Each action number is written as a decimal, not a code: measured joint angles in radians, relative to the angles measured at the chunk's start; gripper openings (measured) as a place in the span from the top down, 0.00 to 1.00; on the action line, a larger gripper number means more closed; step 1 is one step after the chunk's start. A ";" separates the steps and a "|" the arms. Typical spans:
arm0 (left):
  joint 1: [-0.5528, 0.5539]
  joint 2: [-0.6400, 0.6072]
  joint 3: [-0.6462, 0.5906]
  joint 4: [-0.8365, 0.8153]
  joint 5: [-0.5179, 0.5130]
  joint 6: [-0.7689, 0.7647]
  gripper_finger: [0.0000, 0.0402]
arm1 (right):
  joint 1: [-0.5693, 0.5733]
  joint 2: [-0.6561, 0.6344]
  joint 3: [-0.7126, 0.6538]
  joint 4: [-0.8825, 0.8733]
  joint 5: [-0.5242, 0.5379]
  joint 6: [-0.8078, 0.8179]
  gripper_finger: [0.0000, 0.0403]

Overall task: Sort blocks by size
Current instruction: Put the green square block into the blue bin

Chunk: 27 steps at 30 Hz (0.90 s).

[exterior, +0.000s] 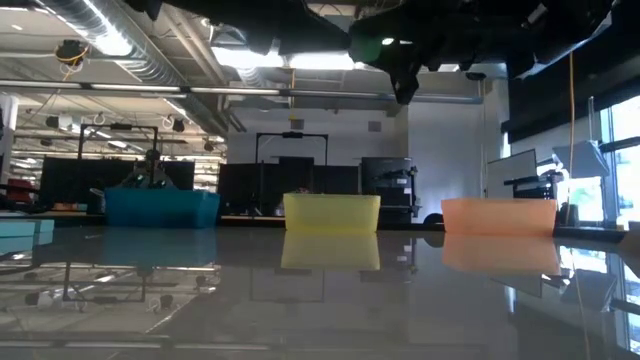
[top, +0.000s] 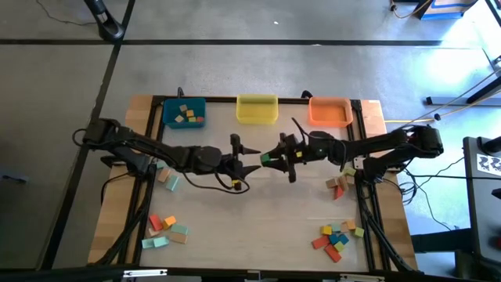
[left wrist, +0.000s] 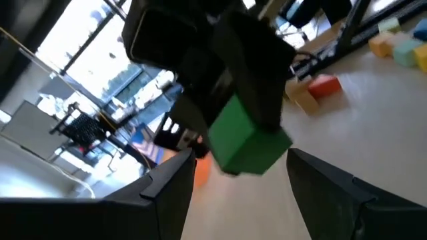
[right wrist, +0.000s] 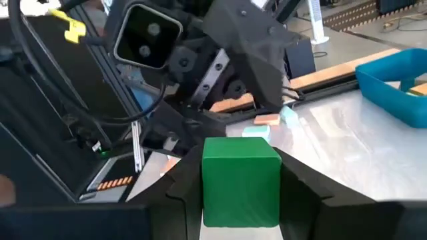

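Here, above the table's middle, my right gripper [top: 270, 160] clamps the green block [right wrist: 241, 180] and holds it out between the spread fingers of my left gripper [top: 249, 159], apparently to hand it across for binning.

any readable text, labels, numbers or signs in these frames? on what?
None readable.
Fiducial-style black-and-white marker on the dark stand at the table's right edge: a pattern, no letters.
Orange-striped strip on the dark equipment behind the left arm: too blurred to read.
The green block and the blue bin, yellow bin and orange bin show no markings.
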 joint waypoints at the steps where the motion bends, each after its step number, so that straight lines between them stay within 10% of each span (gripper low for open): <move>1: 0.000 0.002 0.000 0.009 0.000 0.004 0.44 | 0.000 0.005 0.001 0.021 0.006 0.006 0.66; 27: 0.010 0.008 0.000 0.075 0.004 0.029 0.48 | 0.002 0.148 0.017 0.313 0.014 0.140 0.66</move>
